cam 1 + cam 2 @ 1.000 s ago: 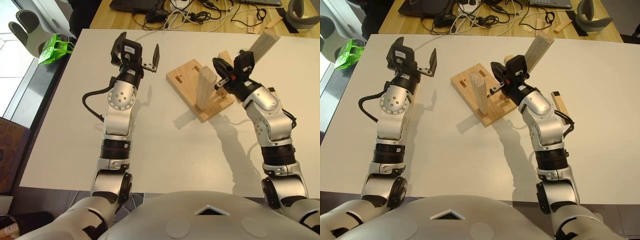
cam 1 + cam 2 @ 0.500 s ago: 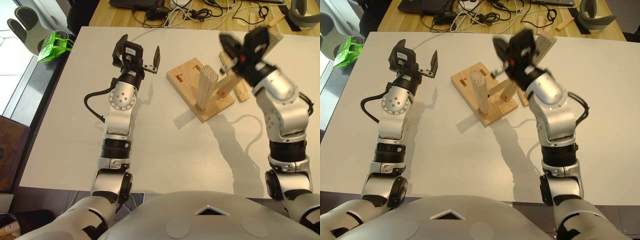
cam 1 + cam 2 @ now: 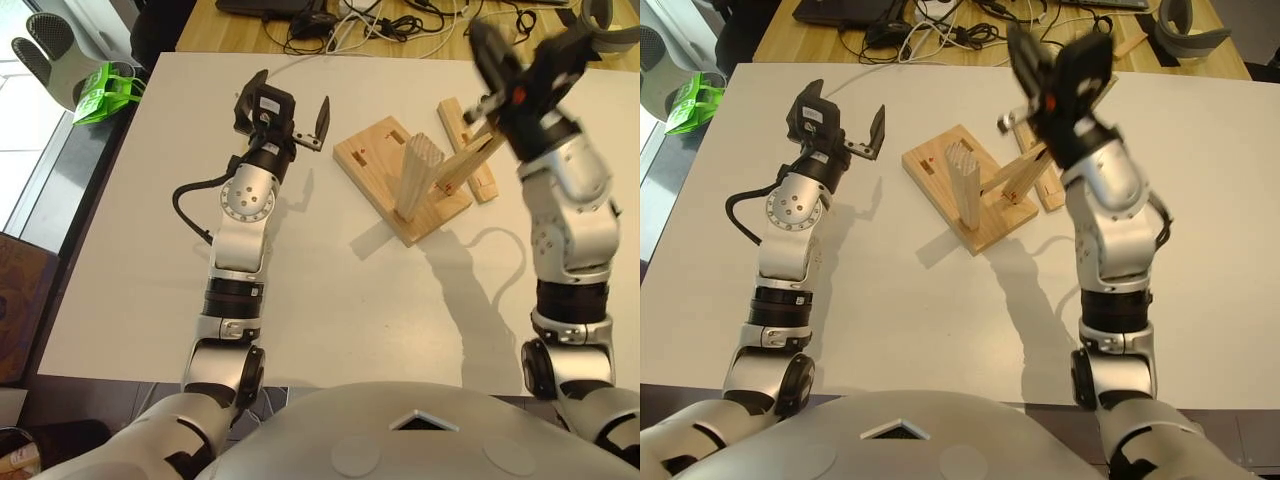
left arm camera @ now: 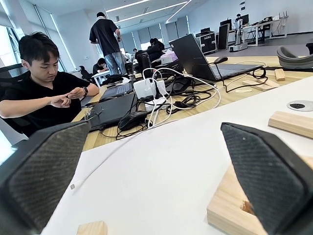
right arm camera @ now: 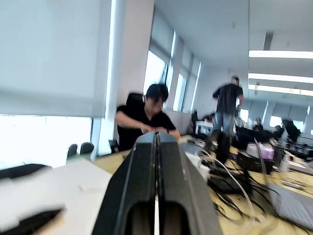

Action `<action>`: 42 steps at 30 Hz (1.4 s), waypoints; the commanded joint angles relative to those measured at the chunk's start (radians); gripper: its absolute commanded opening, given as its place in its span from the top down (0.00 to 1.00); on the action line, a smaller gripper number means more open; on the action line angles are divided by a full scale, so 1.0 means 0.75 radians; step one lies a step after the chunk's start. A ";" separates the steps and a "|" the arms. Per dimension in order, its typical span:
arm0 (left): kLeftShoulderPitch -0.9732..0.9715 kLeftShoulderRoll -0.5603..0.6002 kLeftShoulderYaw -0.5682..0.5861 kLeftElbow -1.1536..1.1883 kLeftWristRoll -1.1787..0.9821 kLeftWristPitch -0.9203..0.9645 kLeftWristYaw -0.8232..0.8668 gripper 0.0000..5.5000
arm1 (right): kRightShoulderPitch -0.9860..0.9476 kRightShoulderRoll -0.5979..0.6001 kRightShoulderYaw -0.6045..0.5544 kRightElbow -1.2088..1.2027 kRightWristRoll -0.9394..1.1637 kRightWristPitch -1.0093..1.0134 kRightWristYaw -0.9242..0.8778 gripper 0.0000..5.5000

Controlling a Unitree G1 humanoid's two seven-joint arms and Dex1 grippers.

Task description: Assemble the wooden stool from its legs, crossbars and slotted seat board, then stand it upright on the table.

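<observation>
the right end effector [image 3: 488,52] is blurred above the far right corner of the slotted seat board [image 3: 365,160]. from its wrist, its fingers [image 5: 139,186] are seen pressed together with nothing between them. the foot of the tilted leg [image 3: 476,155] is met by the board's right edge, but whether it is seated in a slot cannot be told. a loose wooden bar [image 3: 484,183] is laid on the counter [image 3: 330,290] just right of the board, partly crossed by that leg. a small wooden block [image 4: 92,228] is cut off at the frame edge. the left end effector [image 3: 293,92] is spread wide and empty, just left of the board and apart from it. the board is laid flat, with an upright leg [image 3: 418,180] planted in it.
</observation>
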 commanded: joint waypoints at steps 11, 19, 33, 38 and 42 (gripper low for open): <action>0.074 0.016 -0.016 0.058 -0.002 -0.082 -0.057 0.10 | 0.158 -0.200 -0.136 -0.153 1.333 0.879 0.273 1.00; 0.076 0.005 -0.020 0.093 0.002 -0.113 -0.041 0.10 | 0.226 -0.309 -0.021 -0.052 1.597 1.061 0.227 1.00; 0.093 0.021 -0.019 0.094 -0.011 -0.140 -0.078 0.10 | 0.335 0.116 0.354 0.341 0.167 0.133 -0.032 1.00; 0.093 0.023 -0.012 0.121 -0.011 -0.167 -0.072 0.10 | 0.448 0.045 0.326 0.315 0.025 0.015 0.042 1.00; 0.097 0.024 -0.010 0.146 -0.012 -0.194 -0.072 0.10 | 0.507 0.011 0.287 0.313 -0.039 -0.033 0.073 1.00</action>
